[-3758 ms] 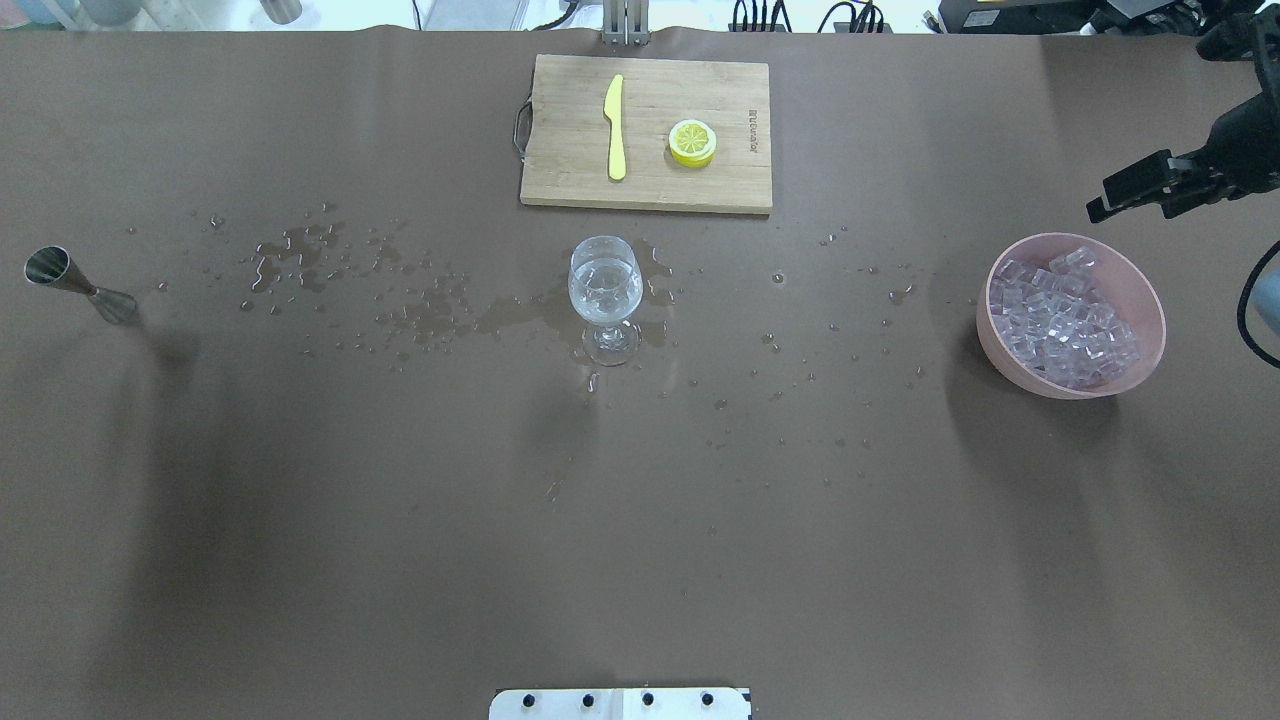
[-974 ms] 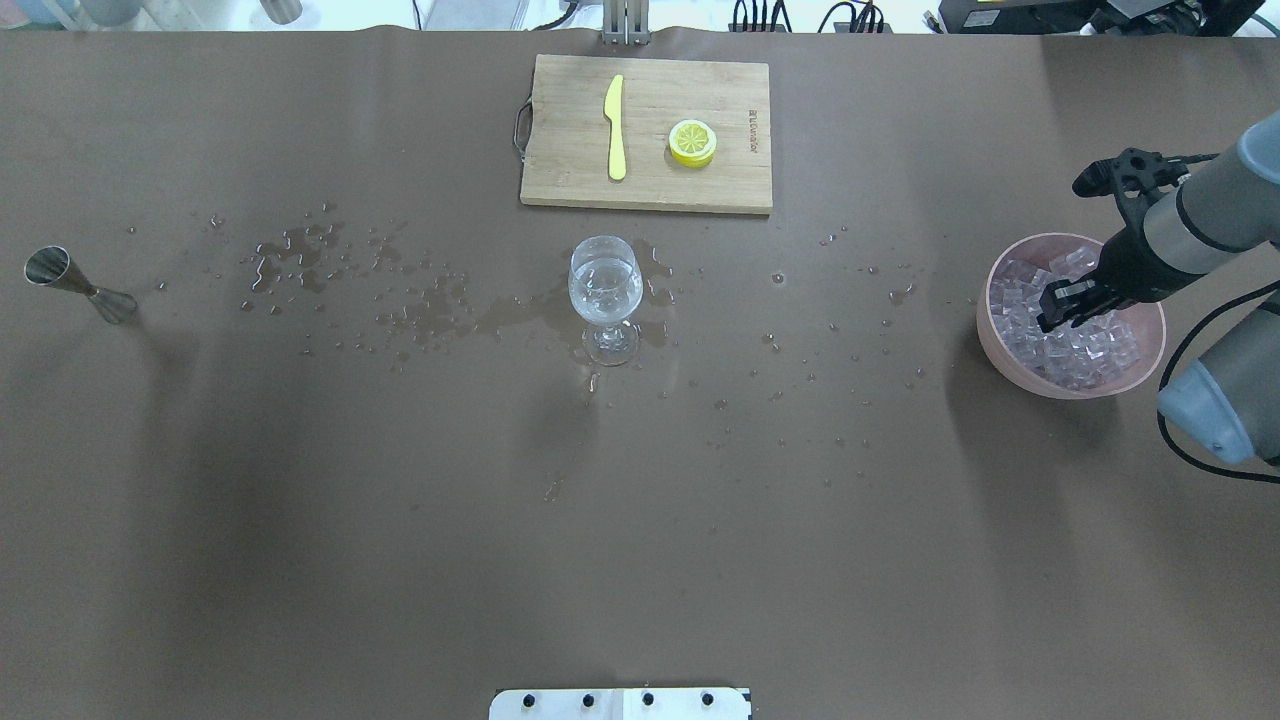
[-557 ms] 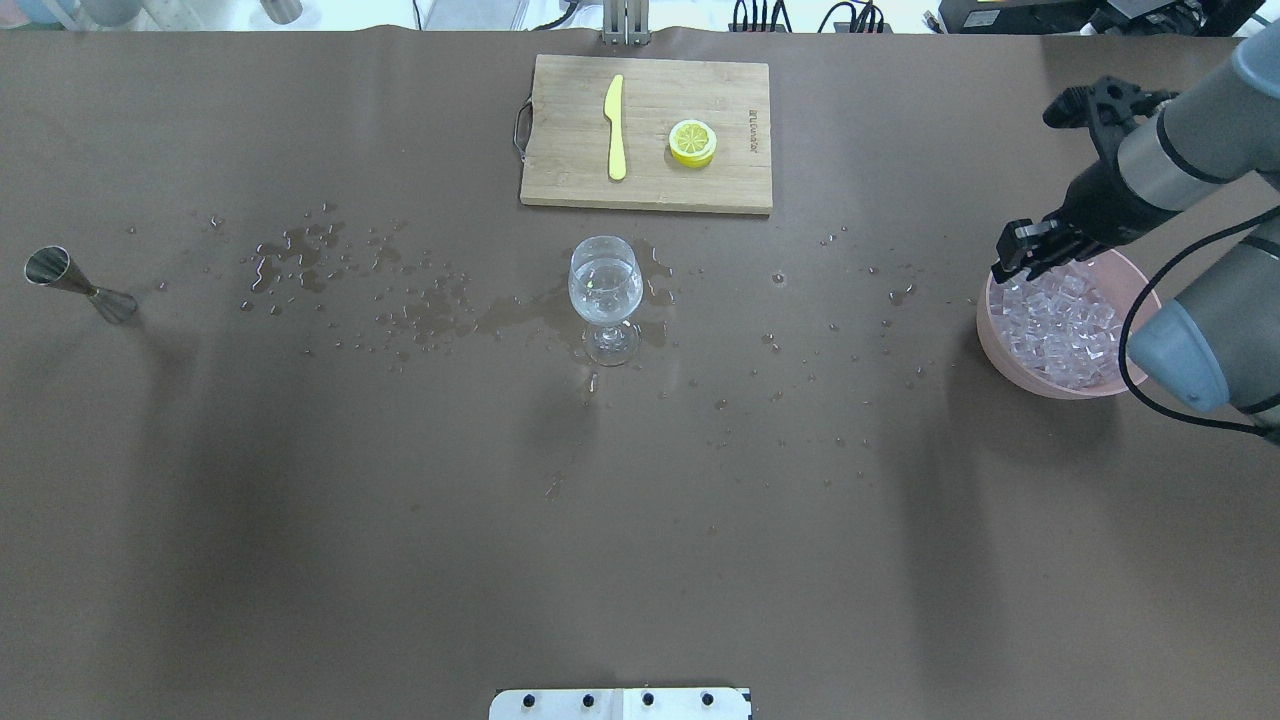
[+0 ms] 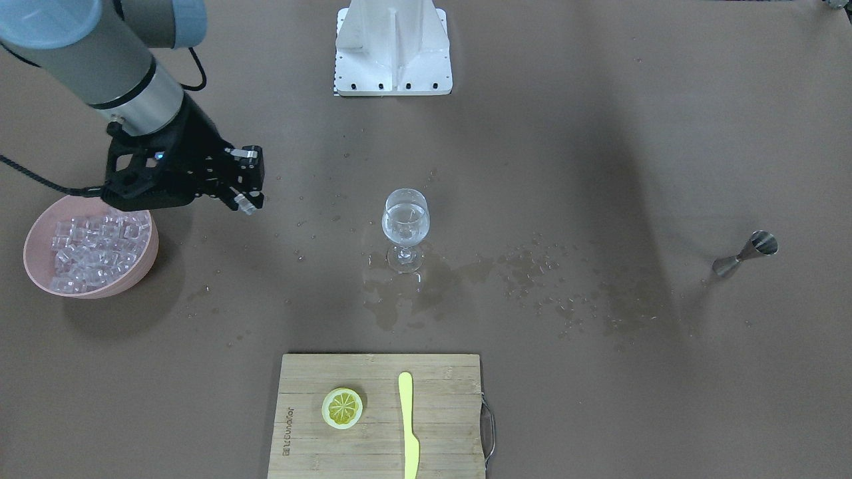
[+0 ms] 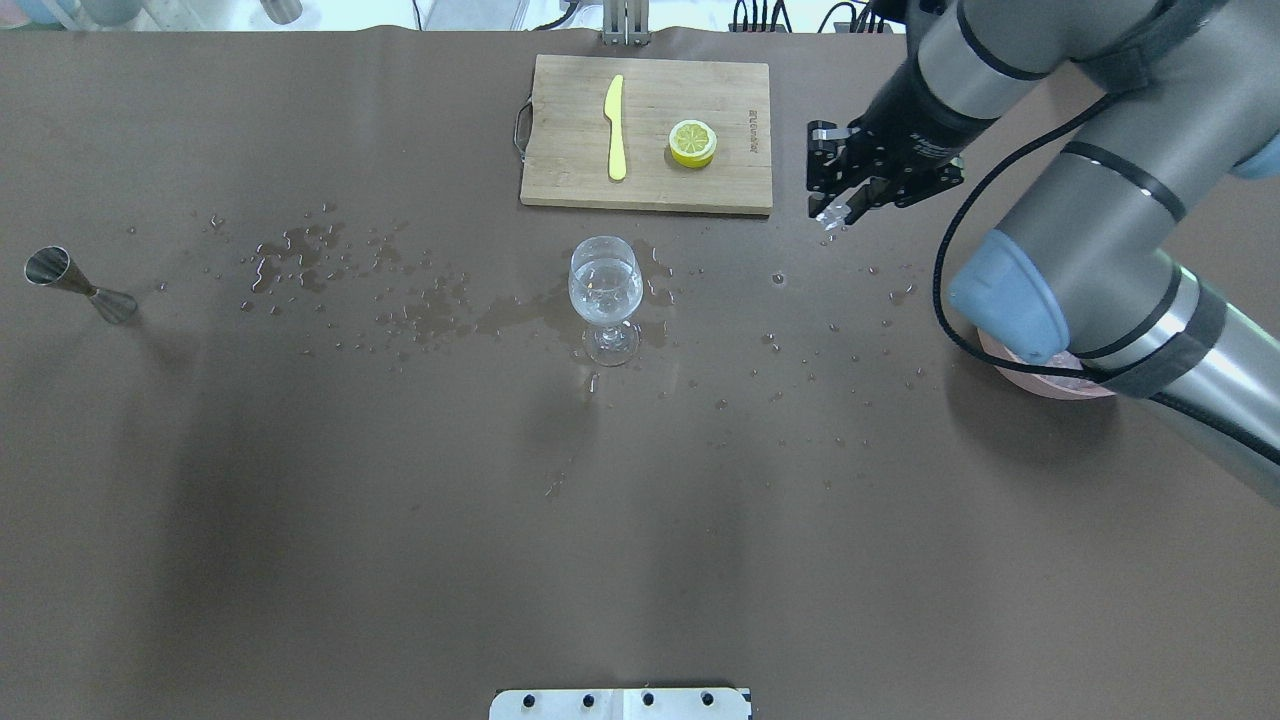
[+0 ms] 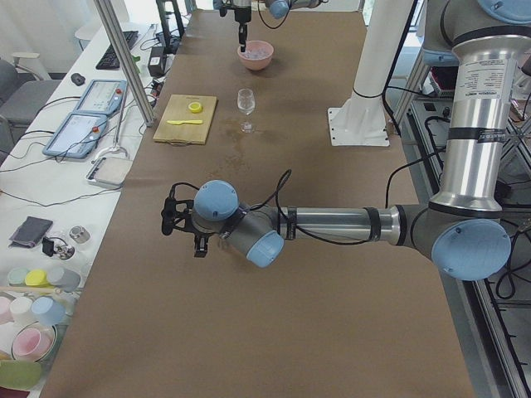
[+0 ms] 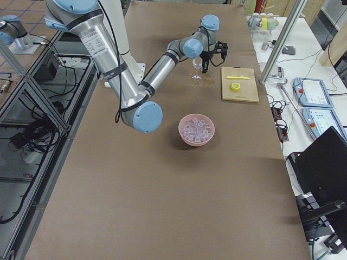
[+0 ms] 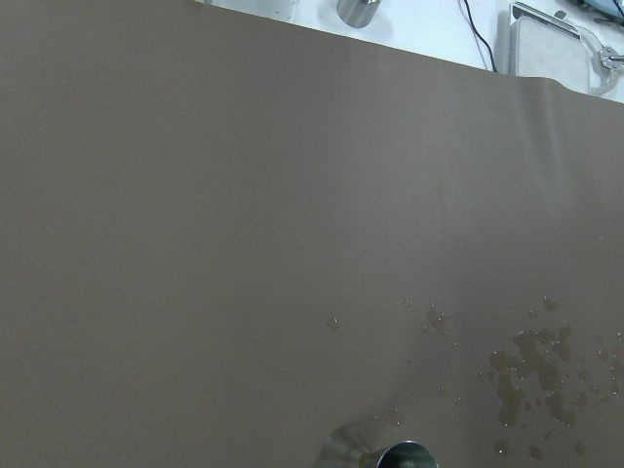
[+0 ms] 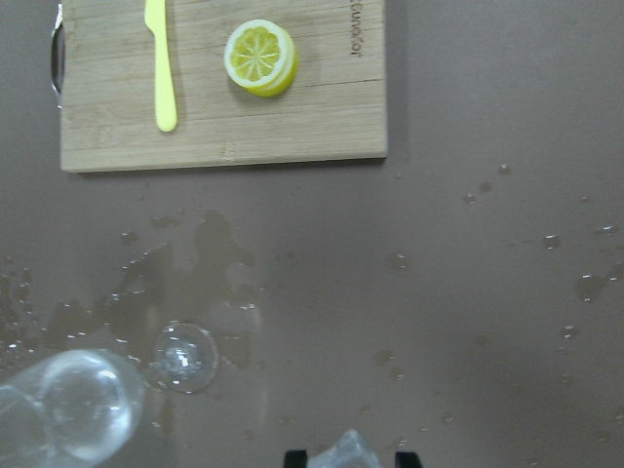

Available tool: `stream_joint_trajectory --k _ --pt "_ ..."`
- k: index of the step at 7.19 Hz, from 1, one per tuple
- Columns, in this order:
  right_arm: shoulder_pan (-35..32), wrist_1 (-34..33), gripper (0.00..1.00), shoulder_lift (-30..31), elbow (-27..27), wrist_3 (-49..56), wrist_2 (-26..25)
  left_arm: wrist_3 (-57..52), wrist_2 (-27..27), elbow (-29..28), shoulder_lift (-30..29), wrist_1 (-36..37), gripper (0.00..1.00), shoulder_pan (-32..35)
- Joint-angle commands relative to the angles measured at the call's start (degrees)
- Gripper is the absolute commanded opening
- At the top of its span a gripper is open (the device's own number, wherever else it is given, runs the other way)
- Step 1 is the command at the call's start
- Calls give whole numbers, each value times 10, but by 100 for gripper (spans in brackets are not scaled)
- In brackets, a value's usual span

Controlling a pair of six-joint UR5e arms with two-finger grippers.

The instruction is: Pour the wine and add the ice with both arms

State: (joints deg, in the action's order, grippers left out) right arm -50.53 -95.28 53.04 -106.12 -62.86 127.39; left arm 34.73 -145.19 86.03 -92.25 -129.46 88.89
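Ice cube [image 9: 348,453] pinched in right gripper [image 4: 243,199] — aloft.

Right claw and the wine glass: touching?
Apart. The overhead view shows the right claw, holding an ice cube, with open table between it and the wine glass. The front-facing view agrees.

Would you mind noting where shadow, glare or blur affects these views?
Overhead exterior: soft shadow bands darken the near table, and the strip beyond its far edge is blown out. Exterior front-facing: the pink bowl casts a soft shadow toward the camera. Right wrist-mounted: the wine glass looks soft in the corner, and the ice cube is cropped by the bottom edge.
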Motion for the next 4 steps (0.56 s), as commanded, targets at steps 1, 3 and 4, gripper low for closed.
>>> stream_joint_trajectory --k 1,3,4 --pt "73 -1 0 -105 48 -114 -74 0 0 -4 1 0 98 0" --pt "96 1 0 -162 106 -136 -100 0 0 -5 1 0 98 0" --pt "99 11 0 -162 109 -136 -104 0 0 -4 -1 0 98 0"
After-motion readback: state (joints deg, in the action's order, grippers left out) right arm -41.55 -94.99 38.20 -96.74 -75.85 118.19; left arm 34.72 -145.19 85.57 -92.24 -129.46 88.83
